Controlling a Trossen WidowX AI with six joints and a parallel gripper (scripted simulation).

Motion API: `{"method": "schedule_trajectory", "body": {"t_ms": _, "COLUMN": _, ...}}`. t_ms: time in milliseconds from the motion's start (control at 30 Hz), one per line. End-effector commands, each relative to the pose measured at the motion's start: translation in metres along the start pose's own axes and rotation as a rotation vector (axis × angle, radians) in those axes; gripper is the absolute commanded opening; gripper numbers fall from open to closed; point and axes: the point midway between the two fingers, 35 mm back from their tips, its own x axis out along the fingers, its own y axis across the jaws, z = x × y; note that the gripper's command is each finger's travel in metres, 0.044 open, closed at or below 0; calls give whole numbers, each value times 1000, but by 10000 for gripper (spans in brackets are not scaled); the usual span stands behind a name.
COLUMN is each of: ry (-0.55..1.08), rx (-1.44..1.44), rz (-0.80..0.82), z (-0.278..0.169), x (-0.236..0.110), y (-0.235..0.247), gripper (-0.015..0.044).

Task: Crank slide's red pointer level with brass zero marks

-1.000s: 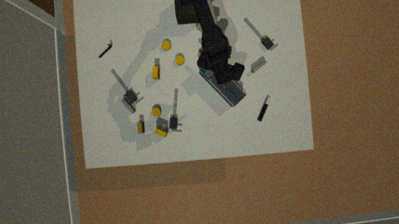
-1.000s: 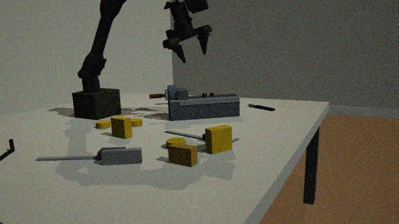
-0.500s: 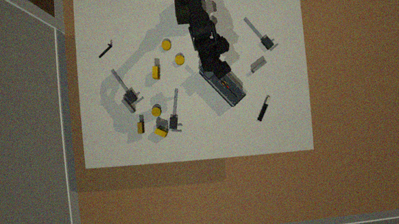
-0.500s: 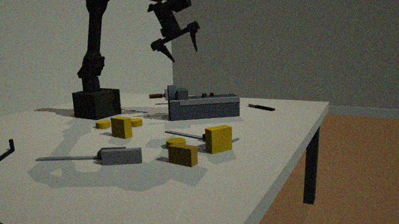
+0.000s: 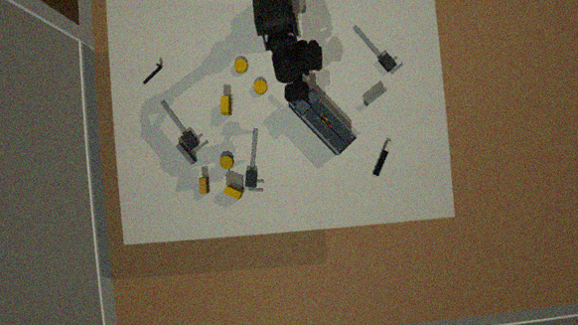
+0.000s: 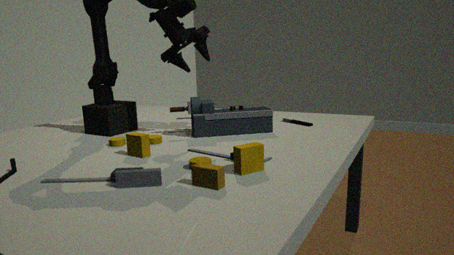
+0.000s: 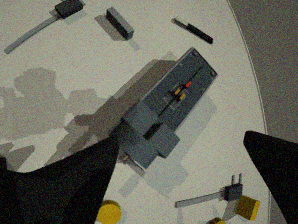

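Blue-grey machine [image 6: 232,124], yellow blocks [image 6: 248,158], white table [image 6: 125,232], black arm [image 6: 98,37]

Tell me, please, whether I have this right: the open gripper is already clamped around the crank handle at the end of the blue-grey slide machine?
Not quite. The gripper is open, but it hangs in the air well above the blue-grey slide machine, holding nothing. The crank handle sticks out untouched at the machine's end. The exterior view shows this.
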Motion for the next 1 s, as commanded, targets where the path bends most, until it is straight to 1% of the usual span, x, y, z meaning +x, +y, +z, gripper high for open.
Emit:
{"method": "schedule_trajectory", "body": {"t_ms": 0, "ry": -24, "rx": 124, "rz": -32, "z": -3, "x": -5, "y": 9, "gripper": 440}}
{"method": "schedule_trajectory", "body": {"t_ms": 667, "ry": -165, "rx": 799, "rz": -139, "z": -30, "x": -7, "y": 70, "gripper": 440}}
{"method": "schedule_trajectory", "body": {"t_ms": 867, "ry": -171, "rx": 821, "rz": -141, "z": -31, "x": -6, "y": 72, "gripper": 440}}
{"method": "schedule_trajectory", "body": {"t_ms": 967, "ry": -171, "rx": 821, "rz": -141, "z": -37, "x": 5, "y": 75, "gripper": 440}}
